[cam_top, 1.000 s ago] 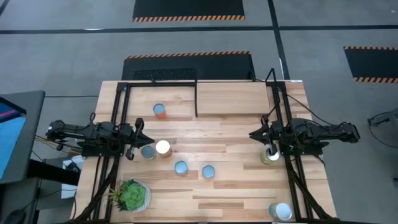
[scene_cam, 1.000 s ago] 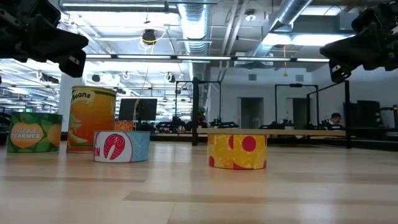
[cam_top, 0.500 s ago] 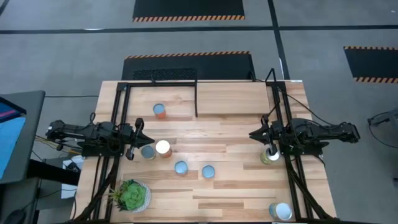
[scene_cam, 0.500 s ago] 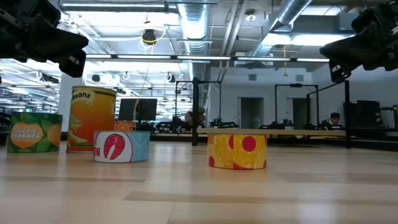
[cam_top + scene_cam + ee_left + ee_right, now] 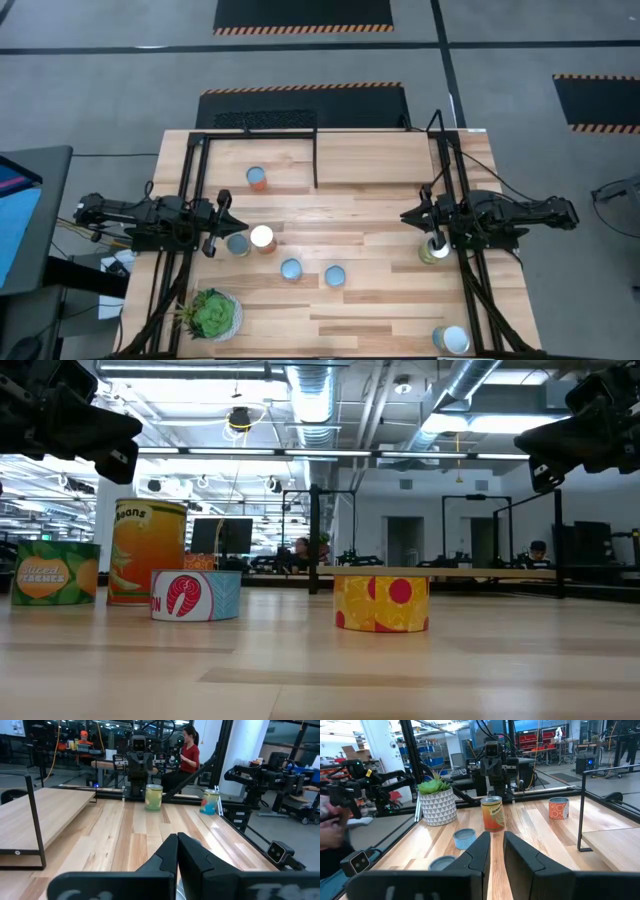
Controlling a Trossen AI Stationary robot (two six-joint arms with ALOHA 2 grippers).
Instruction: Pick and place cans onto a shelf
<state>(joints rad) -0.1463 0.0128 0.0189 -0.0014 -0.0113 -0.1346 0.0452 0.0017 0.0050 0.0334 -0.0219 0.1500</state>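
Several cans stand upright on the tabletop. A tall orange can (image 5: 262,238), a green one (image 5: 237,244) and two flat ones (image 5: 291,268) (image 5: 335,275) form a group left of centre. Another can (image 5: 257,178) is beside the shelf (image 5: 375,160), a light board in black rods at the far edge. One can (image 5: 434,250) stands under my right arm and one (image 5: 452,340) at the near right corner. My left gripper (image 5: 177,839) hovers shut at the left side (image 5: 232,218). My right gripper (image 5: 496,837) hovers at the right side (image 5: 408,215), slightly open, nothing between its fingers.
A potted plant (image 5: 210,313) stands at the near left corner. Black frame rods (image 5: 190,200) (image 5: 462,200) run along both table sides. Bare wood lies between the cans and my right arm. People sit in the room beyond (image 5: 189,755).
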